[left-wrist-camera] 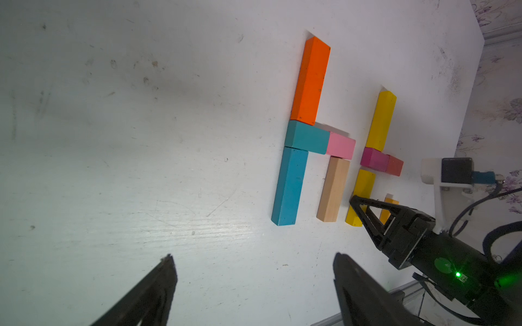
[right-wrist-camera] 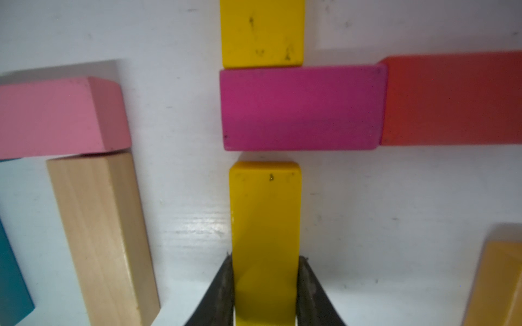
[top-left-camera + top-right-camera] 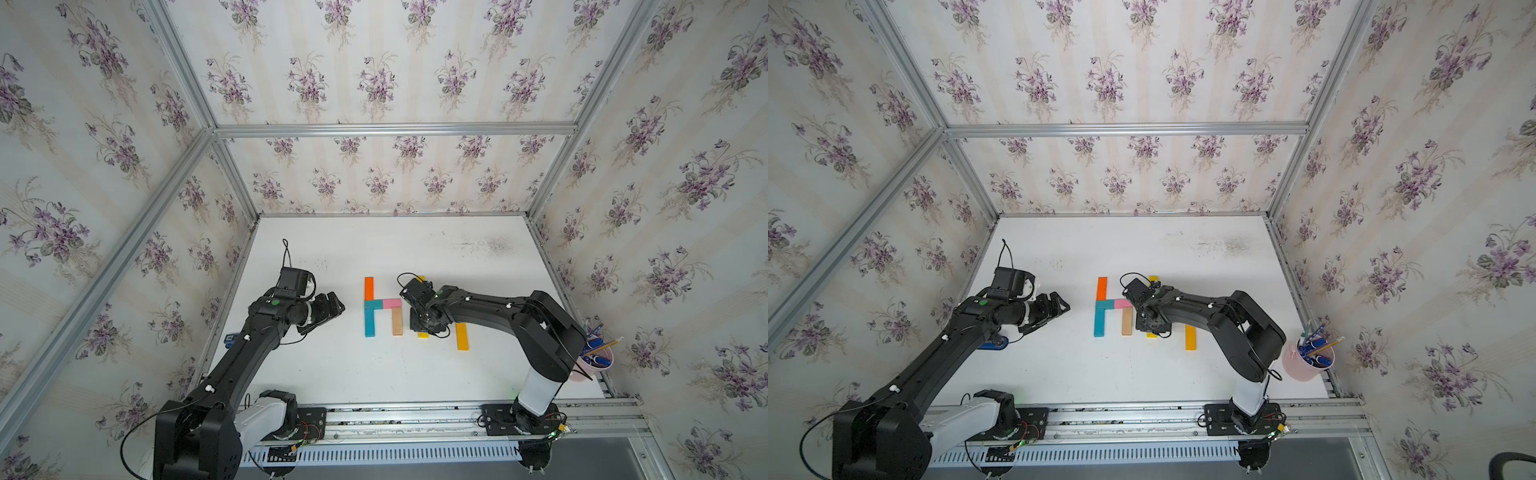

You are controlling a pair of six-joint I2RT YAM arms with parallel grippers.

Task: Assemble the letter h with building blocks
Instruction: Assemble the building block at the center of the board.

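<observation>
Jaws of the right gripper (image 2: 266, 256) are clamped on the near yellow bar (image 2: 265, 203), aimed lengthwise across 1 gap at the magenta block (image 2: 300, 108) (left gripper (image 1: 253, 255) spread, farther off).

In both top views the right arm (image 3: 490, 309) hides the magenta block (image 2: 300, 108) and red block (image 2: 452, 100); of the far yellow block (image 3: 421, 277) beyond the magenta block only a tip shows, of the near yellow block (image 3: 423, 335) on its opposite side only the end. The right wrist view cuts both yellow blocks, the red block, pink block (image 2: 53, 118), long teal block (image 2: 11, 282) and amber block (image 2: 497, 282) at its edges and shows just two fingertips of the right hand (image 2: 265, 255). In the left wrist view that hand covers most of the amber block, and the left hand (image 1: 253, 255) is cut off behind its fingertips. A small blue thing (image 3: 994, 343) well apart from the magenta block is too small to tell.
</observation>
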